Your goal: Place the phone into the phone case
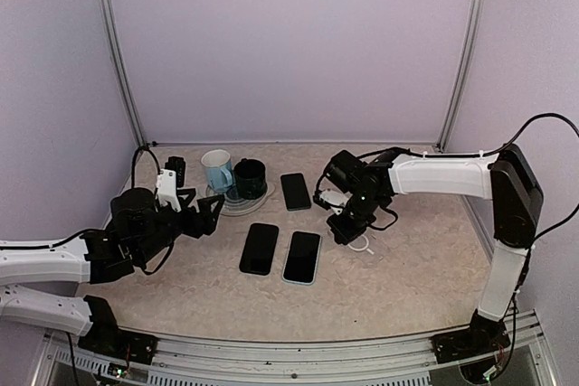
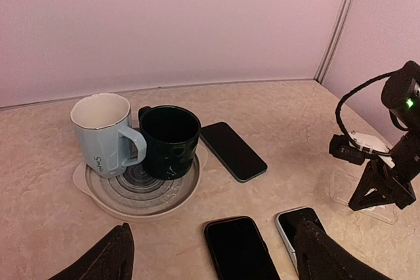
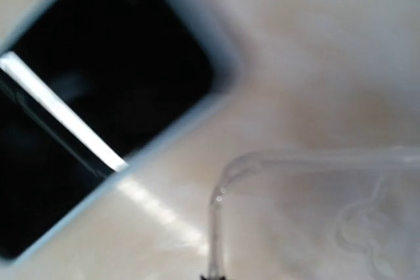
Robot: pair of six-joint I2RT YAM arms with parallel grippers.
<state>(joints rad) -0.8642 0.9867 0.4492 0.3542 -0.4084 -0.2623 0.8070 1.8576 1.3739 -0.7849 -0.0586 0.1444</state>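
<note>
The transparent plastic phone case (image 1: 364,243) lies flat on the beige marbled table (image 1: 407,277). My right pincer (image 1: 344,236) stands on it, tips pressed fully together, and in the wrist view the case's thin rim runs straight in between them. The phone with the pale blue rim (image 1: 302,257) lies screen up at eight o'clock of the case, near but apart. A plain black phone (image 1: 260,248) sits at its nine o'clock, a third dark phone (image 1: 295,191) at eleven. At ten o'clock a light blue mug (image 1: 217,169) and a dark mug (image 1: 250,176) share a round grey plate (image 1: 237,207). My left pincer (image 1: 215,216) hovers spread wide, holding nothing.
</note>
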